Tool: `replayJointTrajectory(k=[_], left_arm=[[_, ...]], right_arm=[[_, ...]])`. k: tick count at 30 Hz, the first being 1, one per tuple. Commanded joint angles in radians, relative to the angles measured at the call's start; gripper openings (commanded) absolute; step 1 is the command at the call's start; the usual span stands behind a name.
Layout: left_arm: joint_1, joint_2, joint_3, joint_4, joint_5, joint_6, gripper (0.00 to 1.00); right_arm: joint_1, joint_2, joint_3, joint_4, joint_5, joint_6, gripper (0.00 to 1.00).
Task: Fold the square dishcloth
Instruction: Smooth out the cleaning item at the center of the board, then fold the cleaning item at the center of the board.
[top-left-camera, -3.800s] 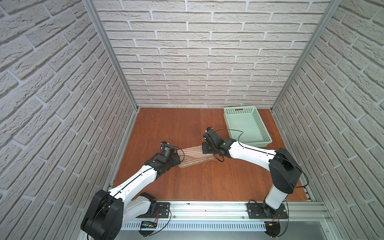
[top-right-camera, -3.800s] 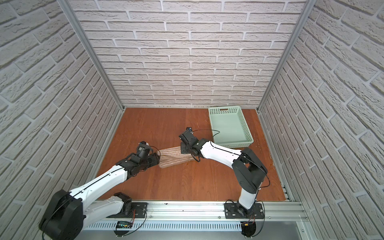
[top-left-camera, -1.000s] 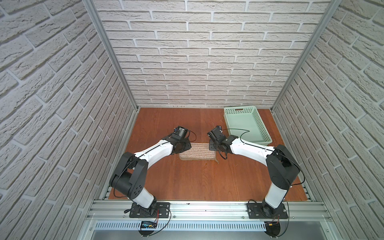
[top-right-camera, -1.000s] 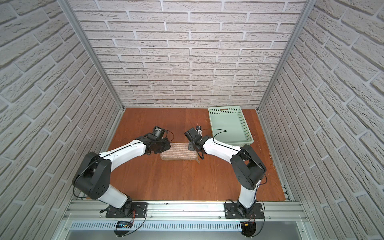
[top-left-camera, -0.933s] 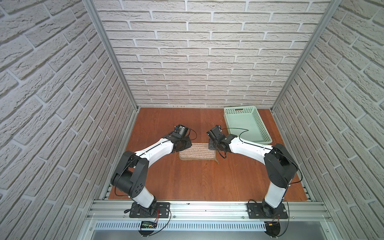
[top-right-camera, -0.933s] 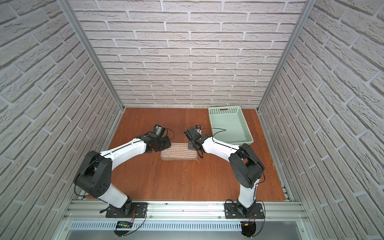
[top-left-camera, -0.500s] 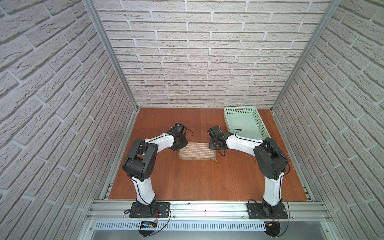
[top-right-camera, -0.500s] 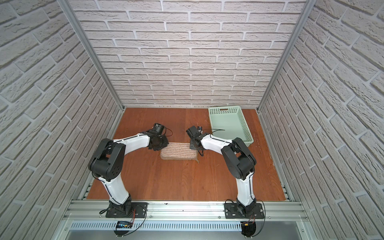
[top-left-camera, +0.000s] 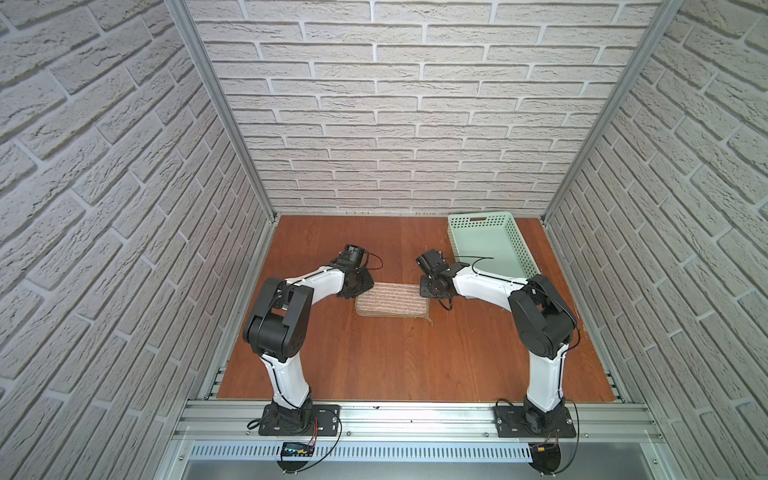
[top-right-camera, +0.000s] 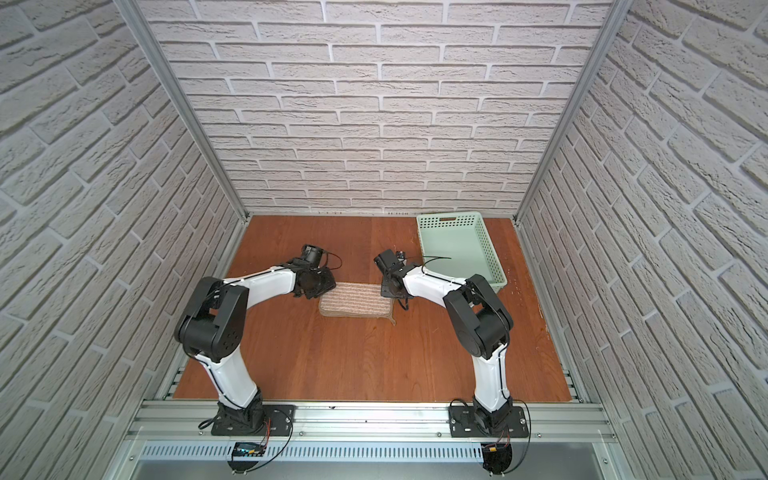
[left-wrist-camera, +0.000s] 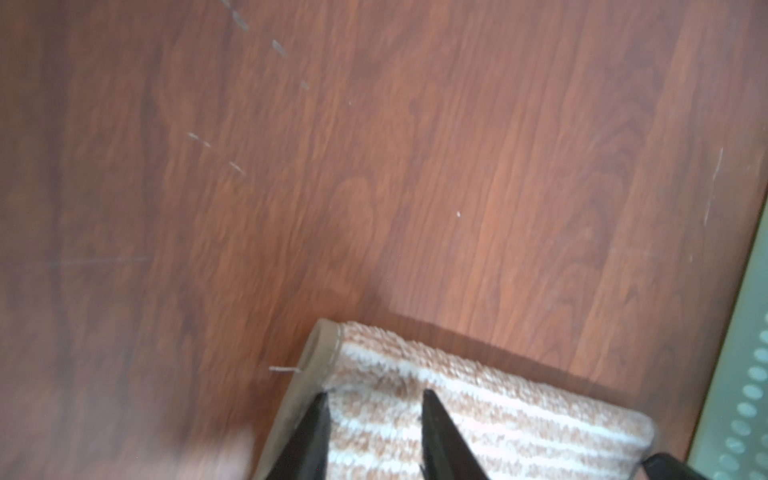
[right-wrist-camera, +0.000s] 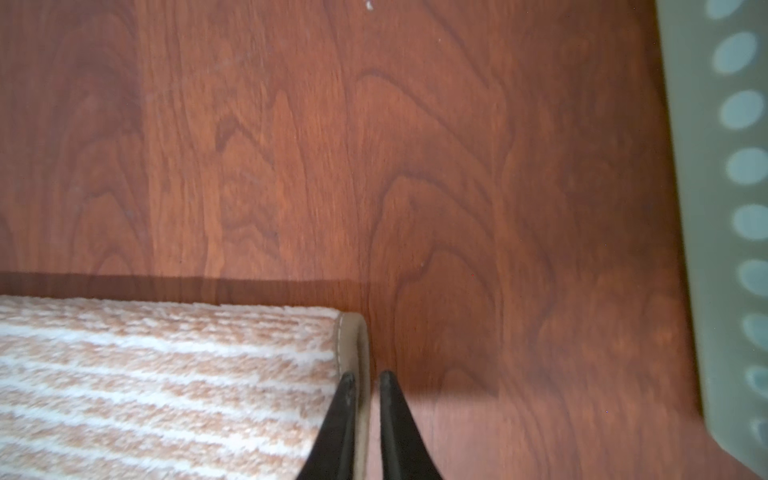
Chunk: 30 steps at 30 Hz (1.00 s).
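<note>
The square dishcloth (top-left-camera: 392, 299) (top-right-camera: 357, 299) lies flat mid-table in both top views as a tan, cream-striped rectangle, doubled over. A loose thread (top-left-camera: 428, 321) trails from its near right corner. My left gripper (top-left-camera: 362, 286) (left-wrist-camera: 374, 399) hovers over the far left corner, open, with striped cloth (left-wrist-camera: 478, 407) showing between its fingers. My right gripper (top-left-camera: 428, 291) (right-wrist-camera: 365, 378) is at the far right corner, its narrow fingers shut on the tan hem of the cloth (right-wrist-camera: 166, 365).
A pale green perforated basket (top-left-camera: 524, 249) (top-right-camera: 493, 253) stands at the back right, close to the right arm; its wall shows in the wrist views (left-wrist-camera: 748, 374) (right-wrist-camera: 727, 208). Brick walls enclose three sides. Bare wood lies in front of the cloth.
Earlier both grippers straightened the already folded cloth. Over the last second both arms' elbows moved forward while the grippers stayed by the cloth's far corners.
</note>
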Motion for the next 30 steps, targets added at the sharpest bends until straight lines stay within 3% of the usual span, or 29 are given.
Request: replayJointTrajectory(k=[1,8,13,21,30], left_arm=[[-0.029,-0.084,0.000,-0.041,0.002,0.015,0.43],[-0.060,-0.163,-0.003,-0.075,-0.030,-0.002,0.44],[-0.062,-0.218,-0.034,-0.146,-0.124,-0.039,0.44],[-0.063,-0.266,-0.095,-0.200,-0.230,-0.054,0.43],[-0.064,-0.243,-0.109,-0.212,-0.271,-0.052,0.44]], right_arm=[[-0.003,-0.104,-0.007,-0.025,-0.019,0.009,0.17],[-0.003,-0.193,-0.103,0.009,-0.102,0.072,0.23],[-0.003,-0.193,-0.162,0.063,-0.174,0.106,0.31],[-0.001,-0.141,-0.177,0.087,-0.187,0.111,0.35],[0.002,-0.079,-0.167,0.107,-0.183,0.120,0.35]])
